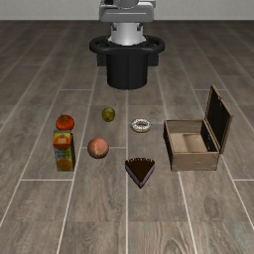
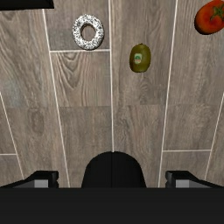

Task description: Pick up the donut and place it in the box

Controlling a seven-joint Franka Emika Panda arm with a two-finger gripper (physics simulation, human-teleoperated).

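1. Gripper (image 2: 112, 180) hangs high above the scene, its fingers (image 2: 39, 179) spread wide with nothing between them. I judge the reach for the donut has not yet begun.
2. Black pedestal (image 2: 115, 170) sits directly beneath the gripper, so the descent should first swing forward past it.
3. Box (image 1: 190, 147) stands open with its lid tilted back, well apart from the gripper and on the exterior view's right of the donut.
4. Donut (image 2: 87, 32) lies flat on the floor, far below and forward of the gripper, beyond the pedestal. Centre the fingers over the ring, straddle it, and come straight down.
5. Kiwi (image 2: 139, 58) lies near the donut but apart from it, slightly closer to the gripper. Keep the fingers' closing line away from it.
6. Floor (image 1: 198, 218) is level grey-brown wooden planking, so the flat donut should not roll. A tomato (image 2: 210, 16) rests farther off, beyond the kiwi.
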